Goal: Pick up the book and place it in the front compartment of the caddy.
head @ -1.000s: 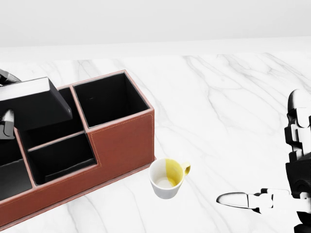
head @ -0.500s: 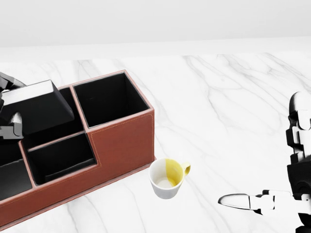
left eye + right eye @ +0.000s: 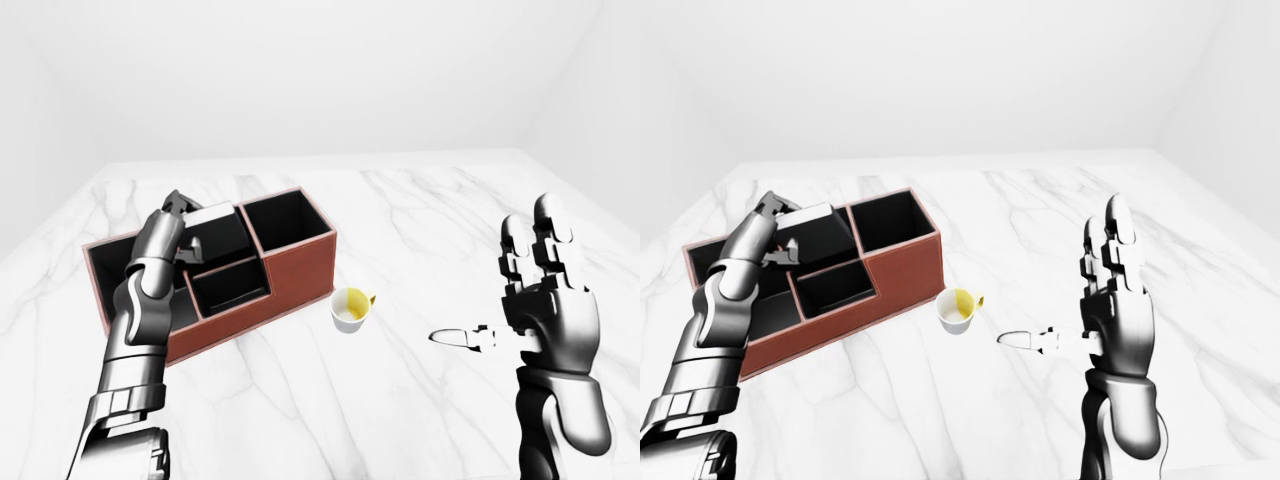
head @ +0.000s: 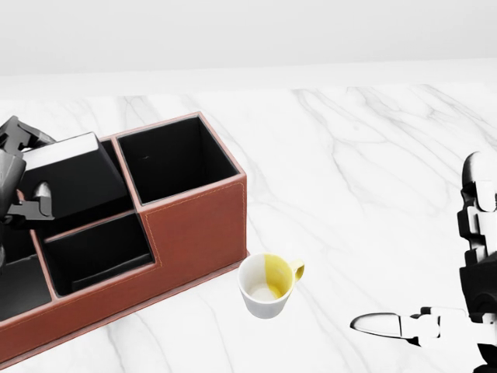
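My left hand (image 3: 172, 232): left of the left-eye view, arm rising from the lower-left corner, wrist bent, fingers (image 4: 35, 203) closed on the book (image 4: 74, 175). My right hand (image 3: 1118, 300): right of centre in the right-eye view, upright, fingers straight, thumb out left, holding nothing.

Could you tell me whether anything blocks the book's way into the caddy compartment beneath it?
Nothing visible does. The left hand holds the dark, white-edged book tilted over the brown leather caddy, whose black compartments look empty. The white-and-yellow cup stands outside on the marble table.
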Motion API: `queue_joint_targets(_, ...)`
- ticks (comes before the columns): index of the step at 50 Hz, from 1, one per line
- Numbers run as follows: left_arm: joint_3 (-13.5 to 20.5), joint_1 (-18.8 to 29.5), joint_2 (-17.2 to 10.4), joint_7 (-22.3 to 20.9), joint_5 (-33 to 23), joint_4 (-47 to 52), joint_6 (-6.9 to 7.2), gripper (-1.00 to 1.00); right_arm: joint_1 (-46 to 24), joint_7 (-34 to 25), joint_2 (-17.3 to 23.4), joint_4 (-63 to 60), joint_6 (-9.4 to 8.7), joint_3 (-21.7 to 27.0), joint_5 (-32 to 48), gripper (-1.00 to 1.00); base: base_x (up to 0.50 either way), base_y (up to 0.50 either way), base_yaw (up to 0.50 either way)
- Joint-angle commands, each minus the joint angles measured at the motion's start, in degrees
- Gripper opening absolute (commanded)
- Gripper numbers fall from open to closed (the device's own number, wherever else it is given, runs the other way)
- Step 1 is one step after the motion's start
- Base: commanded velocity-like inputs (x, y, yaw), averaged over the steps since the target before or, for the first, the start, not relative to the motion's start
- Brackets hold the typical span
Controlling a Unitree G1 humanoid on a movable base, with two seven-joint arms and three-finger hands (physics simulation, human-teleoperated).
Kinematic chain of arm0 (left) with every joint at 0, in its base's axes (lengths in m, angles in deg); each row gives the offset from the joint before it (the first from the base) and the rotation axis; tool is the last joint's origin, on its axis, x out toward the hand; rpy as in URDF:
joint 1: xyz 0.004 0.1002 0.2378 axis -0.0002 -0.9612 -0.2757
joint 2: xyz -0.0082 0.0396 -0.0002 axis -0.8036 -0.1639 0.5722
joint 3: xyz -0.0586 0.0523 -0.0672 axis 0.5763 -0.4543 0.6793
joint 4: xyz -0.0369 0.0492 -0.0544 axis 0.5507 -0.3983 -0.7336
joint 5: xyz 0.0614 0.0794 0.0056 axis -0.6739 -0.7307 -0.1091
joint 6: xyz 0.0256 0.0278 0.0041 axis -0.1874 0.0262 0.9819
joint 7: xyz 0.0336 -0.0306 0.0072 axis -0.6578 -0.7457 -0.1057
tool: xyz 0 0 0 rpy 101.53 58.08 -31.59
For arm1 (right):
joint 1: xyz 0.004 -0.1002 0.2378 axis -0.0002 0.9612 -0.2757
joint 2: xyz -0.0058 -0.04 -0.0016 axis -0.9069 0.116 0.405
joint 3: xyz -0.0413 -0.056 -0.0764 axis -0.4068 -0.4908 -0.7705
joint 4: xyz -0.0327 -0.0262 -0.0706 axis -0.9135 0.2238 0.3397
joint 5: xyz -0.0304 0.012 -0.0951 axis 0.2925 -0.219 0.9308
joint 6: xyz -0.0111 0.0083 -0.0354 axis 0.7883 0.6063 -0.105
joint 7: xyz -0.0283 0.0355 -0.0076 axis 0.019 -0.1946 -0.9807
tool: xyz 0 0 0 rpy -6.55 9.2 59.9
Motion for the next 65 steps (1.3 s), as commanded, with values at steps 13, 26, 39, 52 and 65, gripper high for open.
queue_joint_targets(13,-1.80,5.74,0.50,6.08,1.17,-10.99,0.00,-1.00,-0.26,-0.48,0.01,-1.47,0.00,1.09,-0.63,1.00,0.00,0.00,0.00)
queue_joint_targets(26,-2.43,5.79,0.65,7.68,1.32,-14.72,0.00,-1.00,-0.05,-0.66,-0.12,-0.99,0.00,1.29,-0.69,1.00,0.00,0.00,0.00)
queue_joint_targets(39,-2.82,7.21,0.54,9.76,1.83,-19.18,0.00,-0.95,0.28,-0.74,-0.25,-0.63,0.00,0.98,-0.62,1.00,0.00,0.00,0.00)
queue_joint_targets(52,-2.03,5.32,0.55,7.84,1.41,-11.45,0.00,1.00,0.83,-1.03,-0.49,-0.64,0.00,1.31,-0.85,1.00,0.00,0.00,0.00)
queue_joint_targets(65,1.82,0.12,0.36,-3.86,-1.97,17.79,0.00,1.00,0.89,-0.88,-0.46,0.54,0.00,0.98,-0.69,1.00,0.00,0.00,0.00)
